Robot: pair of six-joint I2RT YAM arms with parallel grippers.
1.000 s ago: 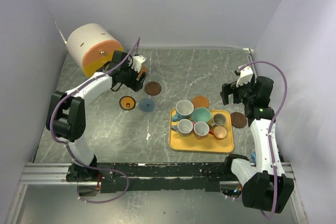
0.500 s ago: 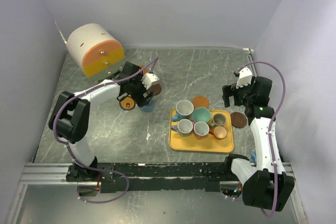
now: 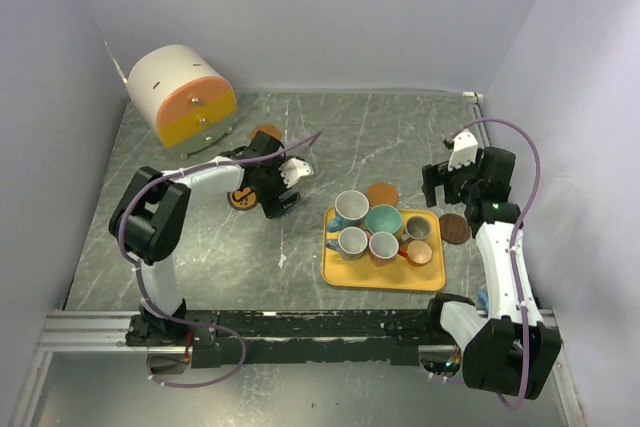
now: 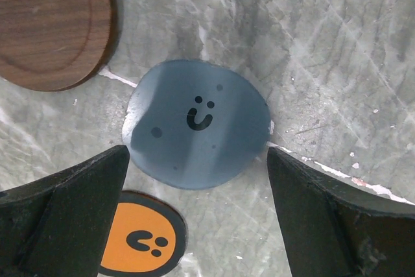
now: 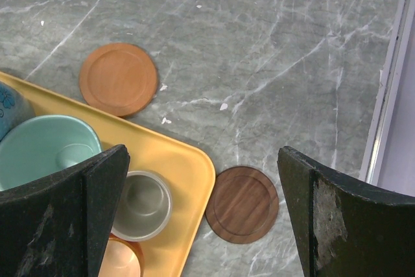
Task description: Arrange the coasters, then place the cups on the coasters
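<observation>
My left gripper (image 3: 283,191) hangs open just above a slate blue coaster (image 4: 198,124) with a smiley face, one finger on each side of it and nothing held. A dark brown wooden coaster (image 4: 52,24) lies beside it, and a yellow-orange coaster with a dark rim (image 4: 139,241) lies near the left finger (image 4: 71,218). Another orange coaster (image 3: 267,131) lies by the cylinder. My right gripper (image 3: 445,185) is open and empty above the tray corner. Below it lie an orange coaster (image 5: 118,79) and a dark brown coaster (image 5: 242,204). Several cups, among them teal (image 5: 48,147), grey (image 5: 139,205) and blue (image 3: 350,207), stand on the yellow tray (image 3: 340,277).
A big white-and-orange cylinder (image 3: 180,95) lies at the back left. Walls close the table on three sides, the right wall (image 5: 402,95) near my right gripper. A metal rail (image 3: 300,327) carrying the arm bases runs along the near edge.
My left arm swung from beside the cylinder toward the table's middle, over the blue coaster, its jaws opening wider. An orange coaster stays by the cylinder. The right arm barely moved.
</observation>
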